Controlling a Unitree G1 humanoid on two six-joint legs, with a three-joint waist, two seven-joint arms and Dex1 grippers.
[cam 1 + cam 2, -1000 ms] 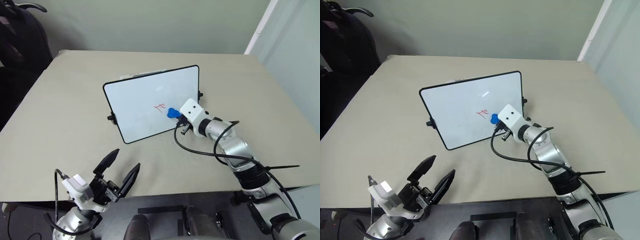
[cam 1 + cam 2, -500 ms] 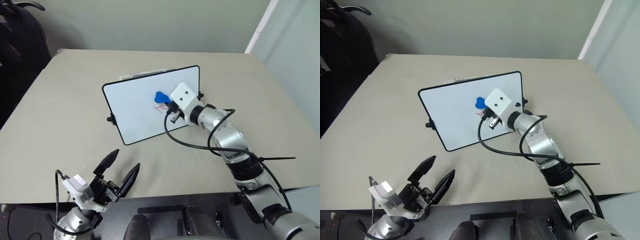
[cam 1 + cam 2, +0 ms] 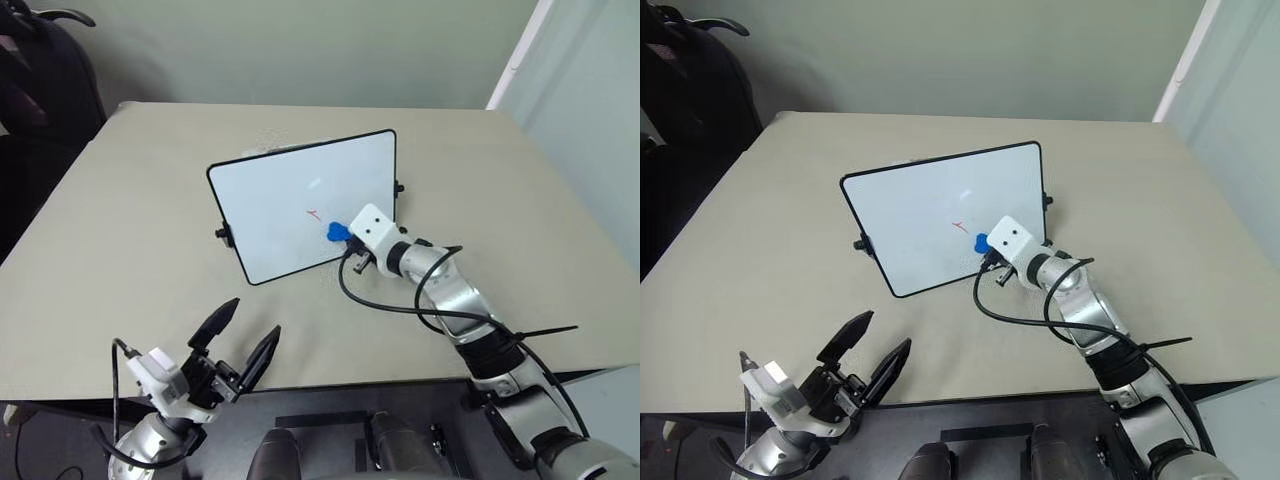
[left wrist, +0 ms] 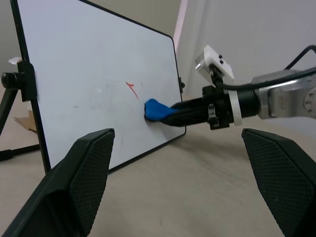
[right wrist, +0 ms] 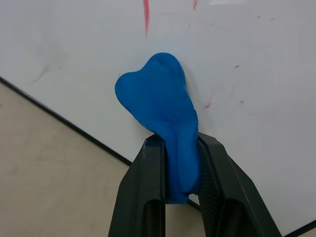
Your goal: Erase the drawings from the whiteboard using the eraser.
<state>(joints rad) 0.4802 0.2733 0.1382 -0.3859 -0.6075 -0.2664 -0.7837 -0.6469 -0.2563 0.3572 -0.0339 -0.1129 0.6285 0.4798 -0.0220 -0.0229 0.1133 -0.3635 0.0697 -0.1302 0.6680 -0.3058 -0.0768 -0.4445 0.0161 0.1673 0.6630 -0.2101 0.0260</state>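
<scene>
Blue eraser (image 5: 160,118) clamped betw. right gripper (image 5: 180,170) fingers, long axis in line w/ the fingers, free lobed end pointing at and pressed onto whiteboard (image 3: 290,195) face. Contact spot in lower right part of board, just below and right of remaining red drawings (image 3: 313,212) — a short thin stroke or two, apart from eraser. Seen from left wrist view: eraser (image 4: 157,109) tip on board surface, red mark (image 4: 131,88) just up-left of it, right gripper's black fingers (image 4: 190,112) running roughly level from eraser back to wrist. Faint pink smudges on board near eraser in right wrist view.

Board propped upright, tilted back, black frame, small knobs on sides, standing mid table (image 3: 120,230), long axis across the table, face toward robot.

Left gripper (image 3: 238,342) near table's front edge, well apart from board, fingers spread wide, holding nothing, pointing toward board.
</scene>
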